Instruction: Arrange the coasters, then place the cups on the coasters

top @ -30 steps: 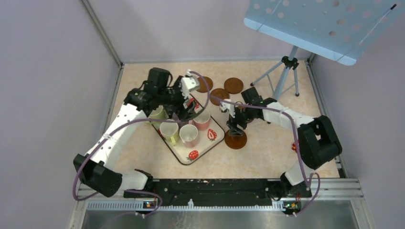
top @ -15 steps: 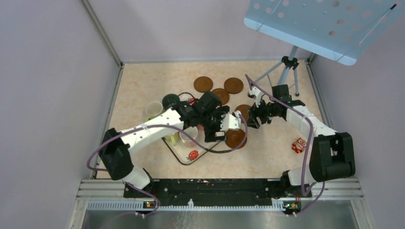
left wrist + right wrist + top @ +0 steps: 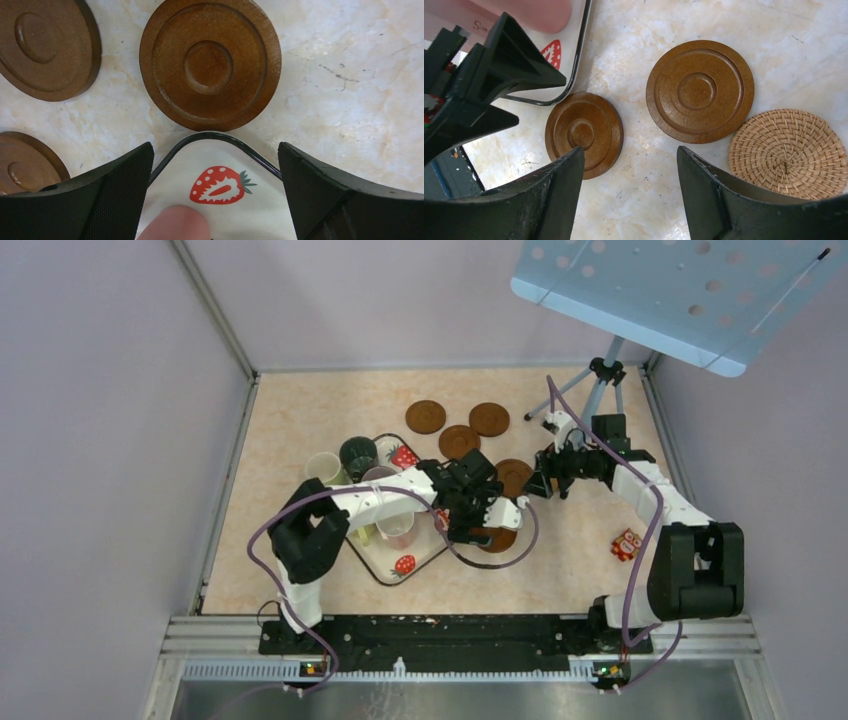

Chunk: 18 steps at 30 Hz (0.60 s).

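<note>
Lettering (image 3: 478,25) in dark grey, only "Sm" legible, marks the strawberry-print tray (image 3: 260,210) bearing a pink cup (image 3: 539,12), as the left gripper (image 3: 214,154) — jaws wide, empty — hangs over its corner and the right gripper (image 3: 630,152), half-open and empty, over brown coasters (image 3: 210,62) beside a woven coaster (image 3: 786,152) on the table (image 3: 774,50).

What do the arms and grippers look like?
The left arm and right arm match: white links, bulky black joints, and a loose purple cable along each. The left gripper and right gripper each have two broad black fingers.
</note>
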Available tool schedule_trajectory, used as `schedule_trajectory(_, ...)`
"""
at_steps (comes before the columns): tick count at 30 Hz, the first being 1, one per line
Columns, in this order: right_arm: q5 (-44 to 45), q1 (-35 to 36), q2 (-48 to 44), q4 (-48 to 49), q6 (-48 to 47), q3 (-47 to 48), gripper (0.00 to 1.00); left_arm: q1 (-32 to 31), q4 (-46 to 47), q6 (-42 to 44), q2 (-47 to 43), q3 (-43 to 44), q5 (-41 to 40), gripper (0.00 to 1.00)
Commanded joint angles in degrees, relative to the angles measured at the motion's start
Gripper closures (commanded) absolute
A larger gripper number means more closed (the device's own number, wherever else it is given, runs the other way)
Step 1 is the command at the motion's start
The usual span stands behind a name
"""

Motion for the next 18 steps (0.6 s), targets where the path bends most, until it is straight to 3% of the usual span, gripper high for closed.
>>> schedule_trajectory(1,-3.2,-0.6,-2.2,1.4,0.5,0.9,0.33,-0.3,1.6,1.9,2.4,2.8,-2.6,0.01)
schedule_trajectory(14,-4.7,-0.7,-2.3,0.0,-0.4,1.1,0.34,1.8,-2.2,3.8,8.3,4.7,-2.6,0.01)
schedule_trajectory(18,-4.4,-0.6,-2.4,-0.1,-0.8,1.0,0.34,4.1,-5.4,6.3,8.4,4.7,-0.6,0.05)
